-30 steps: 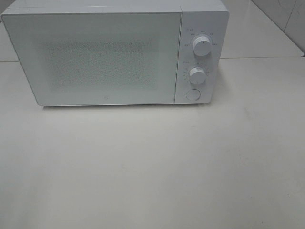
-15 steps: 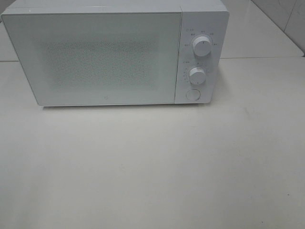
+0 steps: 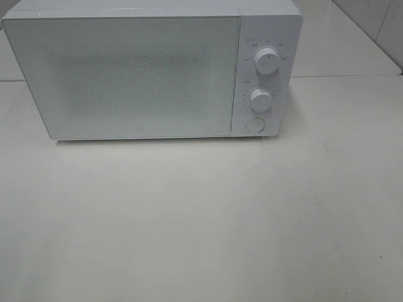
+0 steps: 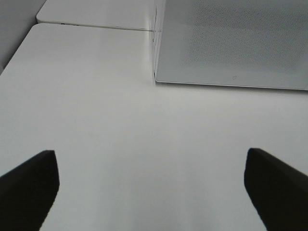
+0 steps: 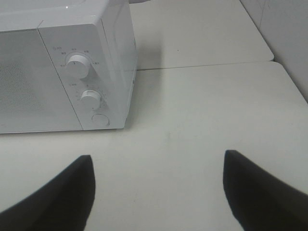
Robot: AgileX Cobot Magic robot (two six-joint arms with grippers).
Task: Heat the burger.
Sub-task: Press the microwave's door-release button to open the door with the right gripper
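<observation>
Recording the left gripper (image 4: pixel 149 168) with fingers (image 4: pixel 29 187) spread to the full and gripping nothing, hanging in front of the microwave (image 3: pixel 271 25), near the hinge-side lower corner of its door (image 3: pixel 126 75). Recording the right gripper (image 5: pixel 158 163) likewise wide and bare, hanging in front of the microwave's control panel.

Finding the door shut. Sighting no burger in any view; not managing to tell whether lying behind the microwave's frosted door or elsewhere.

Flagging likely hazards:
- Running the microwave empty by turning the upper dial (image 3: pixel 267 61) or lower dial (image 3: pixel 260 99) without confirming the load.
- Pushing the microwave back across the table (image 3: pixel 201 220) by pressing the round button (image 3: pixel 254 124) too hard or off centre.
- Risking the released door swinging out against the left gripper.
</observation>
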